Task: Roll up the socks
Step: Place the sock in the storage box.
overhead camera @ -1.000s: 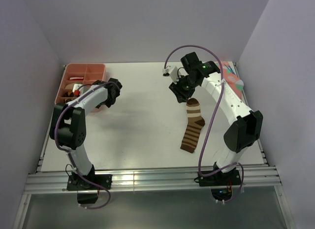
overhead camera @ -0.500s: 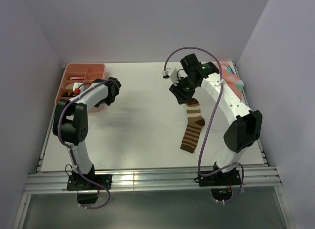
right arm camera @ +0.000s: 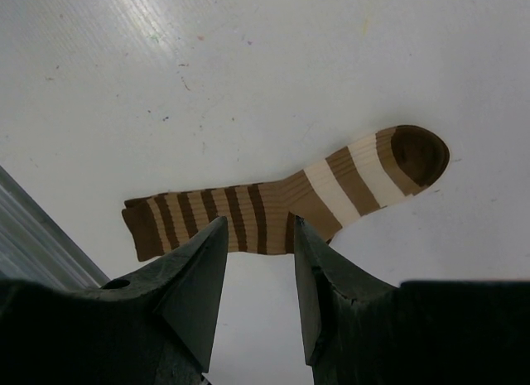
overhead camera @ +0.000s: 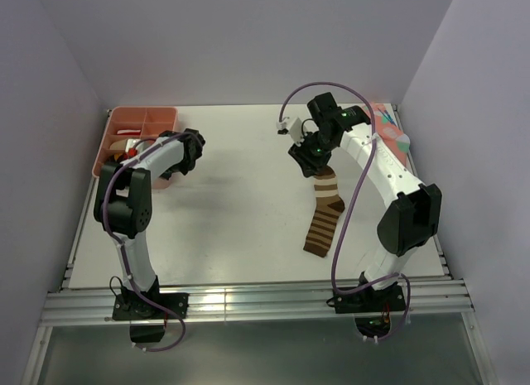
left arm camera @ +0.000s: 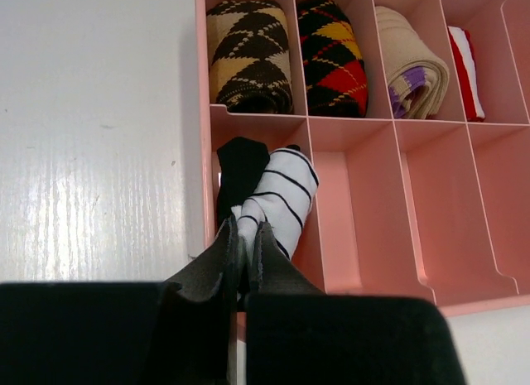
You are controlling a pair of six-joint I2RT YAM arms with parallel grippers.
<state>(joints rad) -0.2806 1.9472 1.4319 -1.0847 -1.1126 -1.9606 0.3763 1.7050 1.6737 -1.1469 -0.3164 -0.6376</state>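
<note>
My left gripper (left arm camera: 246,236) pinches the white striped sock (left arm camera: 280,193), which sits in a compartment of the pink tray (left arm camera: 202,112) at the far left. My right gripper (right arm camera: 258,228) hangs spread above the brown striped sock (right arm camera: 348,174), which lies flat and unrolled on the worktop (right arm camera: 166,70). Rolling it comes next, I judge, so I must descend onto one end.

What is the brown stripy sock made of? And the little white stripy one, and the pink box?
The brown stripy sock looks like soft knitted fabric, matte: fine ribs show and it lies limp. The white stripy sock looks knitted too, bunching in folds. The pink box looks like hard plastic, smooth, with thin moulded walls and a slight sheen.
</note>
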